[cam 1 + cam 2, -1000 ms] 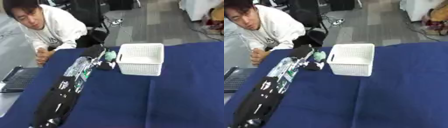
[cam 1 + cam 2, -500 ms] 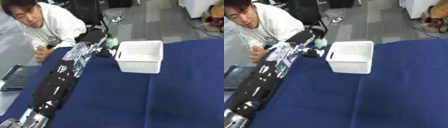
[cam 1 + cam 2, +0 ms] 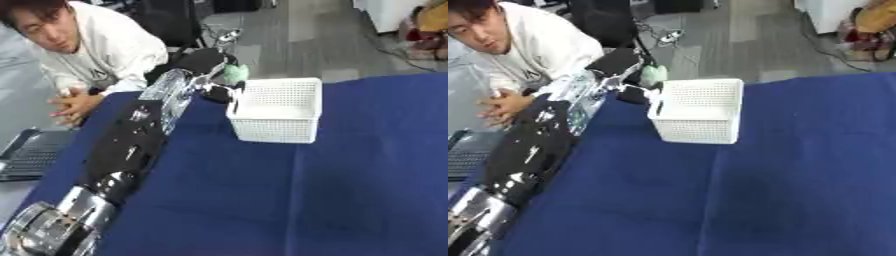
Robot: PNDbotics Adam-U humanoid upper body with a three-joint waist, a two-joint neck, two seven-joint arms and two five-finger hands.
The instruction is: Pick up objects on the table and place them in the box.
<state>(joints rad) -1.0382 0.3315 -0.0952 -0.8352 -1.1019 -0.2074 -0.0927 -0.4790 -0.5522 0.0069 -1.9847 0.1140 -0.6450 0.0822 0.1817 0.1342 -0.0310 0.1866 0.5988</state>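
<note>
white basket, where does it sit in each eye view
Left eye view: the basket sits above centre, slightly right of the middle, on the blue cloth.
Right eye view: the basket sits above centre, near the middle.
Shared landmark: the pale green thing held by the left robot hand just beyond the basket's far left corner.

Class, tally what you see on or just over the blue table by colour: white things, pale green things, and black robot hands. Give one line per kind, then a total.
White basket: 1
Pale green object, held in the left hand beside the basket's left rim: 1
Black robot hands in view: 1
Total: 3
</note>
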